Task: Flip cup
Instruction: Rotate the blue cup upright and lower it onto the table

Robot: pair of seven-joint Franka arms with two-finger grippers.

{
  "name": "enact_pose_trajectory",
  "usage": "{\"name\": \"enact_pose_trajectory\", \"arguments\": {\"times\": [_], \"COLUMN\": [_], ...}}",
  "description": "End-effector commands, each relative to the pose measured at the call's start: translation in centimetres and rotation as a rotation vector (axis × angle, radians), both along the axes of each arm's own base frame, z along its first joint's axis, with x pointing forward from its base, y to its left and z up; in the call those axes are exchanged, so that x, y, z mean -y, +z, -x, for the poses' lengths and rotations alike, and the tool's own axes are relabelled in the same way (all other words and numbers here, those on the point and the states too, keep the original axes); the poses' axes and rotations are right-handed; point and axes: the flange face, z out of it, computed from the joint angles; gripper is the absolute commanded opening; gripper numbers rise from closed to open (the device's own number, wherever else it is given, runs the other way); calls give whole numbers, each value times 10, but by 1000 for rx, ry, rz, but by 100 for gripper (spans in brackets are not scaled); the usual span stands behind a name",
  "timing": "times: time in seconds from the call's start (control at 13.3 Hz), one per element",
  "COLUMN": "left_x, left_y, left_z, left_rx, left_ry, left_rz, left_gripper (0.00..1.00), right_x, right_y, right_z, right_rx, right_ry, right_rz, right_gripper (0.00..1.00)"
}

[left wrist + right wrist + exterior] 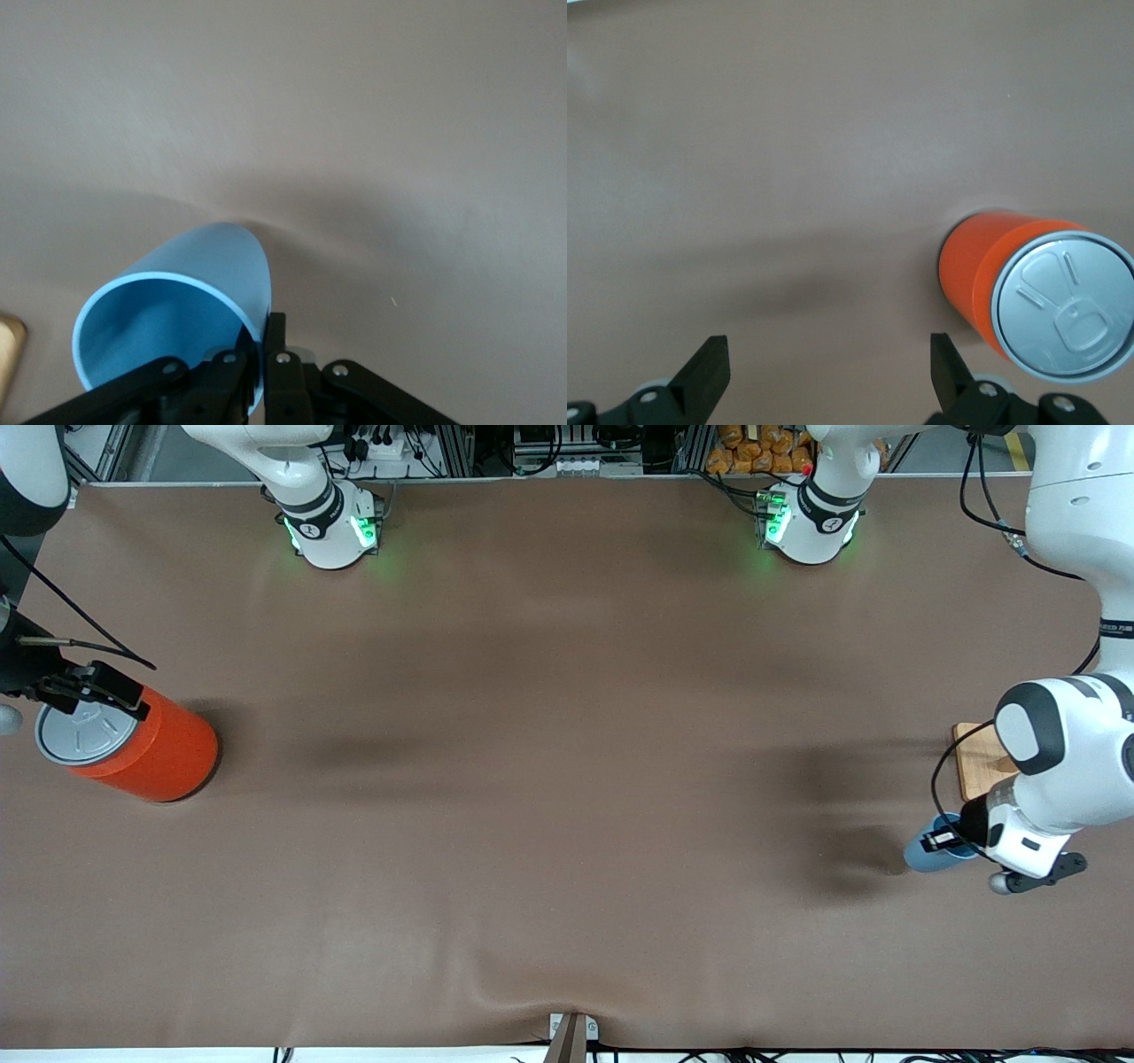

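Observation:
The light-blue cup (924,856) is near the left arm's end of the table, roughly upright. In the left wrist view the cup (186,292) shows its darker blue inside, mouth toward the camera. My left gripper (953,840) is shut on the cup's wall at the rim, one finger inside and one outside (262,335). I cannot tell whether the cup's base touches the cloth. My right gripper (89,691) is open and empty, up in the air beside the orange can (146,748), with only bare cloth between its fingers (830,367).
The orange can (1001,274) with a grey pull-tab lid stands at the right arm's end of the table. A small wooden board (979,766) lies beside the cup, farther from the front camera; its corner shows in the left wrist view (9,354). Brown cloth (567,779) covers the table.

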Motion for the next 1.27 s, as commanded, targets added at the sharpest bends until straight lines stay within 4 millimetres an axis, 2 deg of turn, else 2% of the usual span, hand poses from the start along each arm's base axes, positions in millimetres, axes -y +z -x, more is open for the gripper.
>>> {"name": "enact_pose_trajectory", "arguments": {"times": [0.0,0.3,0.52,0.67,0.75,0.82,0.9,0.97,1.05,1.12,1.2], "left_x": [24,34,39,46,45,47,51,61,62,59,58], "left_y": [8,-4,-16,-30,-34,-37,-38,-29,-21,-9,11], "left_z": [11,16,18,18,18,18,19,17,16,16,16], "left_rx": [-91,-140,-159,-155,-143,-126,-115,-101,-88,-73,-48], "left_ry": [-17,17,12,4,-2,-5,-9,-19,-21,-20,-20], "left_rz": [-72,-109,-90,-76,-75,-73,-71,-64,-62,-63,-64], "left_gripper": [0,0,0,0,6,33,55,73,100,100,100], "right_x": [1,-5,3,8,9,13,16,14,12,12,11], "right_y": [24,39,61,62,61,61,64,67,66,64,59], "right_z": [4,20,27,27,27,25,23,20,19,18,15], "right_rx": [-16,-90,-98,-101,-101,-96,-84,-77,-79,-85,-90], "right_ry": [-20,-9,-14,-19,-19,-29,-42,-42,-36,-32,-31], "right_rz": [-3,-5,-6,-7,-6,-7,-8,-17,-14,-7,-2], "right_gripper": [100,100,100,100,100,100,100,100,100,100,100]}}
